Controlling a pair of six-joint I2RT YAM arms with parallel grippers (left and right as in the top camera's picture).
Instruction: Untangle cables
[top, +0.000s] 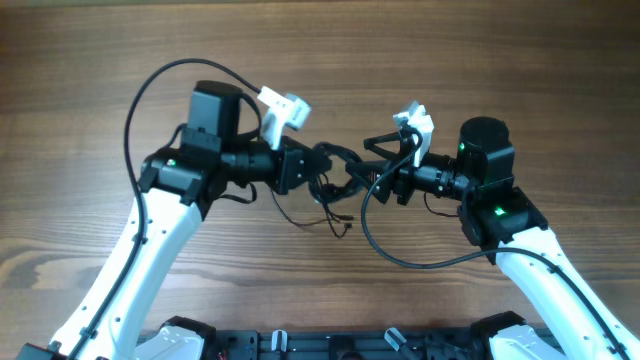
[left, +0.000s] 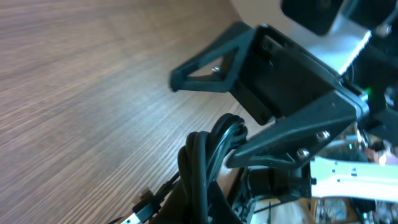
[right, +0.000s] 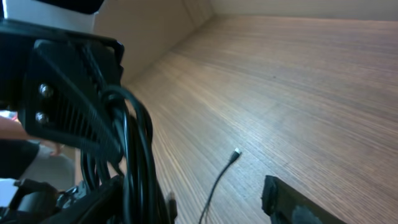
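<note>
The cables (top: 338, 178) are thin black cords bunched between the two arms above the wooden table, and loose strands hang down to plug ends (top: 342, 226). My left gripper (top: 322, 163) is shut on the bunch, which rises as several looped strands (left: 208, 152) from its jaws (left: 205, 208). My right gripper (top: 368, 166) faces it, open. In the right wrist view the cables (right: 134, 155) lie against its left finger (right: 84, 202). The other finger (right: 298, 202) stands well apart. A loose cord with a small plug (right: 235, 154) lies on the table between them.
The wooden table (top: 520, 60) stretches all round the arms. Thicker black arm wires loop at the left (top: 140, 95) and under the right arm (top: 400, 255). The two grippers are very close together, and the right gripper's fingers (left: 211, 68) fill much of the left wrist view.
</note>
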